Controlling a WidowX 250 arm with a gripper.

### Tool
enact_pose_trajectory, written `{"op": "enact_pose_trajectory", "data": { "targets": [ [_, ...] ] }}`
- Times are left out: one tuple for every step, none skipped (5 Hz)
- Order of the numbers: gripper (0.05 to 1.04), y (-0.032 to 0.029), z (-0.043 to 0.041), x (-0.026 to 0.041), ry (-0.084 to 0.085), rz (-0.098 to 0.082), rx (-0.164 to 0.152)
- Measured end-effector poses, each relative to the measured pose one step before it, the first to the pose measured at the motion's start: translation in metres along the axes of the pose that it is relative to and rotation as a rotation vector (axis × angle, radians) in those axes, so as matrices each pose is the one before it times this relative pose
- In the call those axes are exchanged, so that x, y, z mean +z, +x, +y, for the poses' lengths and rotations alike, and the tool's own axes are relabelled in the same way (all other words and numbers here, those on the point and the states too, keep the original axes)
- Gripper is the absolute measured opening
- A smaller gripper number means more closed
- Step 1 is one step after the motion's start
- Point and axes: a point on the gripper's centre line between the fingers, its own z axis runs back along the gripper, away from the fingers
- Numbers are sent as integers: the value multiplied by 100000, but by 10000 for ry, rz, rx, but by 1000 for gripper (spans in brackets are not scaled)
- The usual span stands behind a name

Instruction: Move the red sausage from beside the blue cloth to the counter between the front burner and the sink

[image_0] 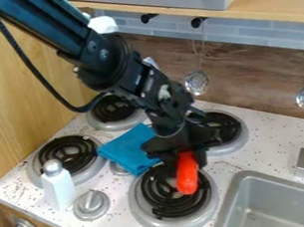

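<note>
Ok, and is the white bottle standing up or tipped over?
It's upright: the white bottle stands beside the round silver knob, with its rounded cap at the top.

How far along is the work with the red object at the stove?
Looks done: the grasp, with the red object between the gripper's fingers. In hand: that object, at the burner nearest the sink. Probably left: releasing it; whether it already rests on the coils is unclear.

The right and bottom edges crop the sink [277, 205]
</note>
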Motion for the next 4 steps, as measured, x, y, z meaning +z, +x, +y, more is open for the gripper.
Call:
{"op": "enact_pose_trajectory", "data": {
  "targets": [
    [553, -113, -1371, -700, -18, -86, -38],
    [553, 33, -1471, -1732, 139, -63, 56],
    [553, 291, -509, -1428, 131, -84, 105],
    [553, 635, -261, -1408, 143, -131, -80]
  ]
}}
